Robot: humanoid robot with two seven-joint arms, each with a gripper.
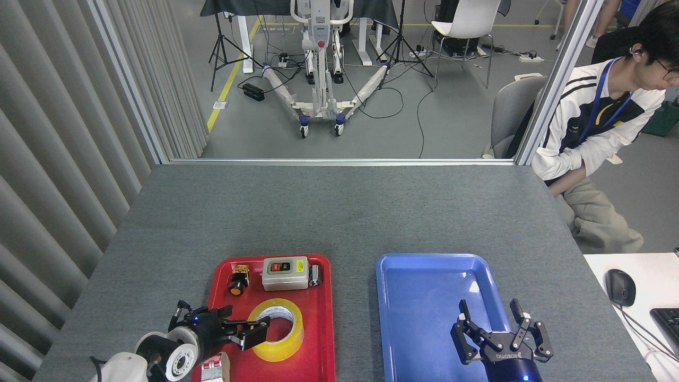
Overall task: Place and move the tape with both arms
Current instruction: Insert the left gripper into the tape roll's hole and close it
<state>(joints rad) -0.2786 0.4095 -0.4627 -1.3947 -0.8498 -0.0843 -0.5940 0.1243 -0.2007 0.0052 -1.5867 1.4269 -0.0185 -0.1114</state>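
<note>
1. Tape, a wide yellow translucent roll with a white inner core, lies flat on the red tray, in the tray's near half.
2. On the far part of the red tray sit a grey switch box with red and dark buttons, a small orange-capped button to its left, and a small metal part just beside the box on the right.
3. At the tray's near left corner a white and red block lies beside the left arm.
4. From the lower left comes the left gripper, black with a blue light, its fingers at the roll's left rim, one reaching over the core opening. Whether they are clamped on the roll or only around its wall, I cannot tell.
5. Over the near end of the blue tray hangs the right gripper, its fingers spread apart and pointing away, holding nothing.
6. Both trays rest side by side, apart, on the grey table.
7. Beyond the table's right corner a person sits in a white jacket.
</note>
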